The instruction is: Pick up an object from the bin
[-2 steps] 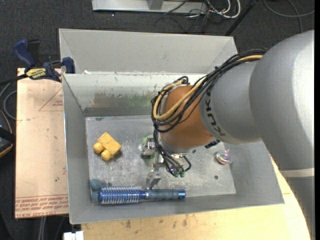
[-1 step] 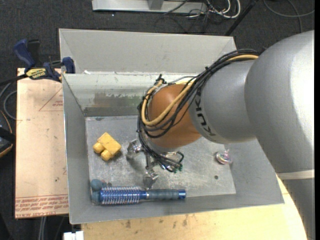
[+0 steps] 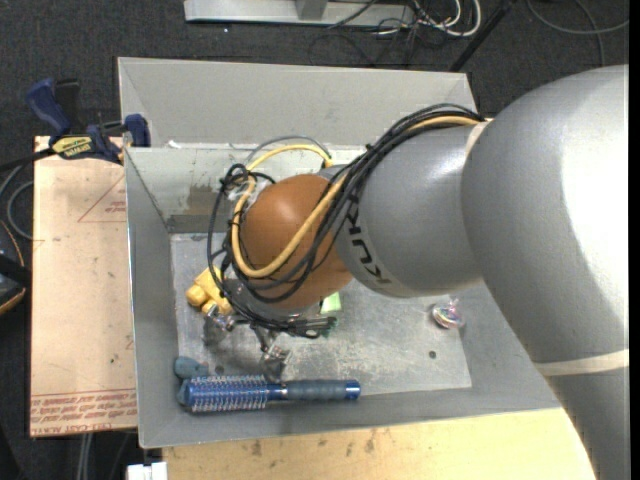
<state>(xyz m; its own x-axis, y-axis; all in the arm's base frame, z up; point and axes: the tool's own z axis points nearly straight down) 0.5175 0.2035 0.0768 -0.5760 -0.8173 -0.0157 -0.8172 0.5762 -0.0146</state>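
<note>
My gripper [image 3: 245,338] is low over the bin's front left floor, under the orange wrist cover. Its two fingers stand apart, open, with bare grey floor between them. A yellow toy-like thing [image 3: 204,290] lies just left of the left fingertip [image 3: 217,321], partly hidden by the cables. A blue hairbrush [image 3: 266,393] lies along the front wall, just below the right fingertip [image 3: 273,353]. A small green thing [image 3: 331,305] peeks out from under the cover to the right.
A small grey-blue lump [image 3: 185,367] sits by the brush's bristle end. A small clear, pinkish trinket [image 3: 447,315] lies at the right of the floor. The big arm covers the bin's right and back parts.
</note>
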